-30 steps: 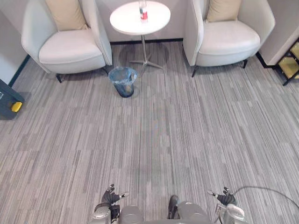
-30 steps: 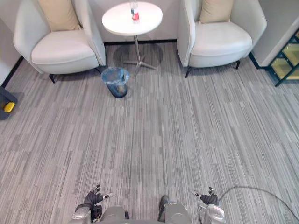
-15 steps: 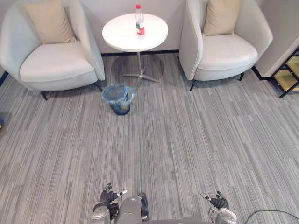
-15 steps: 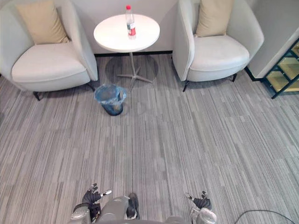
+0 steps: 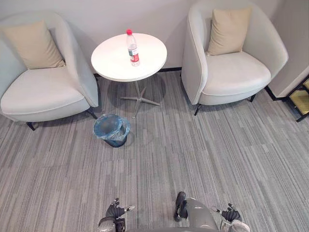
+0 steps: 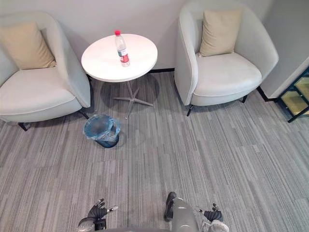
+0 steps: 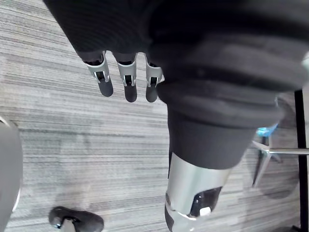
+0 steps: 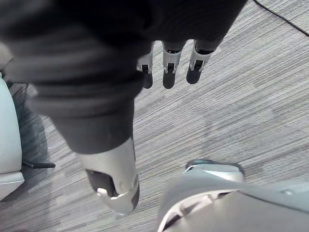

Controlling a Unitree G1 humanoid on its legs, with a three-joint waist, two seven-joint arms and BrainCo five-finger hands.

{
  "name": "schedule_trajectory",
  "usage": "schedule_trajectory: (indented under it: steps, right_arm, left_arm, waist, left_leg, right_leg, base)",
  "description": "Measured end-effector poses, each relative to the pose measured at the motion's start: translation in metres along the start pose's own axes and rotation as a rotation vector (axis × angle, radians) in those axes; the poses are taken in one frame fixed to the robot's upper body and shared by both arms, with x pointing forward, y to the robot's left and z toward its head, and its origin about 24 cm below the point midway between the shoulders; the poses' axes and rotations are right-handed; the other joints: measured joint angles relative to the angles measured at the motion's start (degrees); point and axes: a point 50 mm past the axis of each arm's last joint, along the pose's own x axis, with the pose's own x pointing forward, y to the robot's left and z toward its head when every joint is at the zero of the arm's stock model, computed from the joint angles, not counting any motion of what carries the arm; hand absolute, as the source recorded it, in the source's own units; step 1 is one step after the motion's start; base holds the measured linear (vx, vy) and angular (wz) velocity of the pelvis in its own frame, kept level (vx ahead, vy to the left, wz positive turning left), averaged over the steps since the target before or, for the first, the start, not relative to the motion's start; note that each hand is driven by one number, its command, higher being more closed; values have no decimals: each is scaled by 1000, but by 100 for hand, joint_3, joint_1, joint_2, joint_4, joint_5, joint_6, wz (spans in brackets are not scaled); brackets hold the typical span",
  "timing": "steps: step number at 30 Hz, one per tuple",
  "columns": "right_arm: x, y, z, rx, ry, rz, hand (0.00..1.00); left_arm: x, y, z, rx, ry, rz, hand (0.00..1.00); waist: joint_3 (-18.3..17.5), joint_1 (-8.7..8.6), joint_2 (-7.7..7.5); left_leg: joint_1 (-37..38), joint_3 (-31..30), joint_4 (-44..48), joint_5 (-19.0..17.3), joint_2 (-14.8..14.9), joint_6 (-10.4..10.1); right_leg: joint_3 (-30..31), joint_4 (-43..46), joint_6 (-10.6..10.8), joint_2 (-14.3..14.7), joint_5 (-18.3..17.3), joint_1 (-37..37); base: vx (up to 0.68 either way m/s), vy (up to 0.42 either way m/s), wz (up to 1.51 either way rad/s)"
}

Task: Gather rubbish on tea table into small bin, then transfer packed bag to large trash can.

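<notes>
Both hands low at the near edge, over grey striped carpet point(image 5: 193, 154). Left hand point(image 5: 115, 212) at 7 o'clock of the head view, right hand point(image 5: 231, 214) at 5 o'clock. In each wrist view the fingers point(image 7: 126, 82) point(image 8: 168, 72) hang straight and apart, thumb clear of them, nothing held, carpet beyond. Well ahead at 11 o'clock, small bin point(image 5: 111, 130) stands upright on the carpet, lined with a blue bag; contents cannot be told. It sits just off the foot of the table, on the table's 7 o'clock side, apart from the base legs. Round white table point(image 5: 111, 60) beyond it at 12 o'clock, on a single thin pedestal. One clear plastic bottle point(image 5: 132, 48), red cap and red label, upright near the middle of the top. Pale armchair point(image 5: 41, 94) at 10 o'clock and another armchair point(image 5: 236, 72) at 1 o'clock flank the table, each with a tan cushion against its back.
</notes>
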Motion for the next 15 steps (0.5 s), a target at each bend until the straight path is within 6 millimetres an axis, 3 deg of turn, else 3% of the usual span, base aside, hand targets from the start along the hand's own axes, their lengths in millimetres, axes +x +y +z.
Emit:
schedule_trajectory:
  steps: [1, 3, 4, 6, 8, 10, 11, 12, 13, 14, 15]
  right_arm:
    - [-1, 3, -2, -5, 3, 11, 0]
    - [-2, 13, 1, 10, -12, 30, 0]
    - [-2, 17, 4, 13, -22, 40, 0]
    - [-2, 20, 8, 19, -37, 49, 0]
    - [0, 21, 15, 29, -54, 40, 0]
    - [1, 21, 16, 35, -56, 31, 0]
    - [1, 18, 17, 46, -54, 21, 0]
    - [1, 17, 16, 47, -52, 17, 0]
    - [1, 18, 12, 46, -33, 17, 0]
    - [1, 21, 9, 47, -20, 23, 0]
    - [1, 20, 8, 47, -17, 21, 0]
  left_arm:
    - [0, -2, 2, -8, -10, -4, 0]
    - [-1, -1, 3, -27, -22, 5, 0]
    - [-1, 0, 4, -28, -32, 7, 0]
    - [-1, 2, 11, -32, -64, 13, 0]
    - [-1, 1, 14, -49, -82, 16, 0]
    - [-1, 1, 14, -50, -81, 16, 0]
    - [-2, 0, 12, -53, -76, 14, 0]
    - [-2, 0, 11, -58, -75, 15, 0]
    - [-1, 3, 12, -62, -77, 22, 0]
    - [-1, 5, 13, -56, -77, 26, 0]
    - [0, 8, 15, -54, -81, 31, 0]
  waist:
    - [42, 24, 5]
    - [108, 99, -31]
    - [148, 166, -114]
    - [146, 222, -113]
    - [155, 365, -78]
    - [159, 369, -92]
    - [154, 368, -89]
    - [151, 385, -91]
    - [110, 476, -210]
    - [25, 475, -379]
    - [23, 471, -421]
  left_leg:
    - [-377, -161, 967, 269, 164, -4]
    - [-1266, -170, 2688, -80, 514, 181]
    - [-1587, -86, 2883, -224, 540, 213]
    - [-2133, 140, 2603, -411, 552, 357]
    - [-2486, 562, 1127, -526, 388, 441]
    - [-2487, 644, -118, -457, 109, 365]
    - [-2388, 647, -1098, -303, -119, 232]
    - [-2332, 627, -1410, 5, -215, 379]
    - [-2192, 586, -1516, 339, -415, 670]
    - [-2218, 651, -1404, 99, -578, 801]
    - [-2273, 657, -1208, -20, -607, 852]
  right_leg:
    - [-31, -207, -21, 73, -59, 345]
    - [-32, -591, -96, 251, -221, 1093]
    - [8, -699, -105, 266, -289, 1303]
    - [74, -892, -42, 300, -410, 1626]
    - [272, -1141, 134, 296, -513, 2013]
    - [366, -1304, 245, 226, -588, 2220]
    - [456, -1394, 377, 175, -673, 2356]
    - [525, -1415, 444, 152, -731, 2410]
    - [732, -1471, 574, 17, -826, 2509]
    - [806, -1480, 647, -159, -866, 2556]
    - [857, -1430, 666, -238, -874, 2560]
  base:
    - [433, -204, 14]
    - [371, -141, -8]
    - [385, -119, -16]
    - [309, -55, -18]
    - [386, 37, -38]
    - [416, 124, -32]
    - [454, 178, -33]
    - [487, 224, -51]
    - [536, 214, -38]
    - [543, 198, -27]
    - [534, 189, 0]
